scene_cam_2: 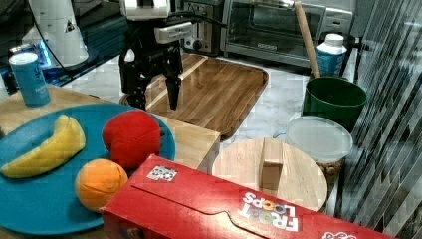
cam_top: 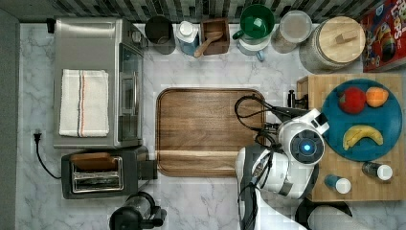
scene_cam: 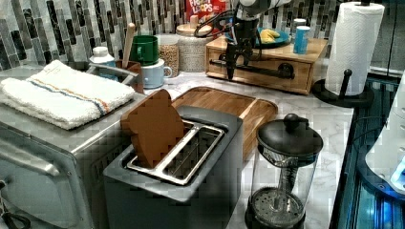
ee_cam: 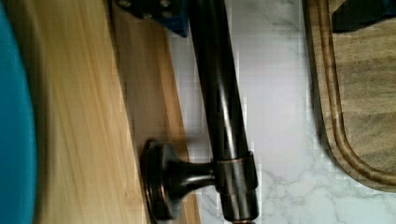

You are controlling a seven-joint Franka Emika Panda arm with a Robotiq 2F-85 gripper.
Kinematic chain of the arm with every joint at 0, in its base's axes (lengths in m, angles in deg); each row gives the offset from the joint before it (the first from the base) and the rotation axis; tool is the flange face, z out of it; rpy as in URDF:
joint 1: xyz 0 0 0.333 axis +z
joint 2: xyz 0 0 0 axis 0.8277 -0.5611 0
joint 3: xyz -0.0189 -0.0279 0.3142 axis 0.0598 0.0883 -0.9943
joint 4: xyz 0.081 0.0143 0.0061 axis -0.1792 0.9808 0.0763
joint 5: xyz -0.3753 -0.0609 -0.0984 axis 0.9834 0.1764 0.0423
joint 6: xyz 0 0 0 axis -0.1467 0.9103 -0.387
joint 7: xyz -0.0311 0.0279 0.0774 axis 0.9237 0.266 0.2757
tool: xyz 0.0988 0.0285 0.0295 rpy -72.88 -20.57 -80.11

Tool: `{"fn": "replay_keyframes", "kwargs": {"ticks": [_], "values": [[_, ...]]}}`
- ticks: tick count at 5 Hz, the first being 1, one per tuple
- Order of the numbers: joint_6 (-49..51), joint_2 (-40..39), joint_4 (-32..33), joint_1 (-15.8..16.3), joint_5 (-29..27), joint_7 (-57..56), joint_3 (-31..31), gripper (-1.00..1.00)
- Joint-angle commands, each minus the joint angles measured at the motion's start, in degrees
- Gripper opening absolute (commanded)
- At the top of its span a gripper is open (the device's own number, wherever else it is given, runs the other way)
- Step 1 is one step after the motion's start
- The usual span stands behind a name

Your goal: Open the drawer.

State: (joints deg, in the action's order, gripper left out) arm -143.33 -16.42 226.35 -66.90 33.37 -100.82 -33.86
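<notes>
Claw (scene_cam_2: 158, 99) of the arm hangs in front of the drawer (scene_cam: 260, 71), fingers (scene_cam_2: 173, 94) pointing down and spread apart, with nothing gripped between them. In the left view the fingers come down at the black bar handle (scene_cam: 260, 70), near the end at the left view's left; whether they touch the bar I cannot tell. The wrist view looks straight down on the handle (ee_cam: 219, 93), a dark glossy bar standing off the light wood front on a round post, with marble counter (ee_cam: 280, 93) beyond it and the rounded corner of the brown tray (ee_cam: 359, 93) past that.

The drawer sits in a light wood box at the counter's edge on the top view's right, its front facing the tray (cam_top: 206, 132) in the middle of the counter. In the left view the front lies flush with the box. On top of the box rests a blue plate (cam_top: 385, 120) carrying a red apple (cam_top: 352, 100), an orange (cam_top: 377, 97) and a banana (cam_top: 362, 135), with two small bottles (cam_top: 337, 184) near the corner of the box top.

At the counter's left side in the top view stand a toaster oven (cam_top: 95, 81) with a folded towel (cam_top: 84, 102) on it and a toaster (cam_top: 98, 173).
</notes>
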Motion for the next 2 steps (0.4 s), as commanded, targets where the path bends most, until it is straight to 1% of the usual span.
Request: {"fn": "replay_keyframes", "kwargs": {"ticks": [1,2], "values": [[-1.4,-1.0,1.2,5.2,-2.9,1.0,-3.9,1.0],[-4.4,-1.6,2.7,7.5,-0.6,5.8,-4.9,1.0]]}}
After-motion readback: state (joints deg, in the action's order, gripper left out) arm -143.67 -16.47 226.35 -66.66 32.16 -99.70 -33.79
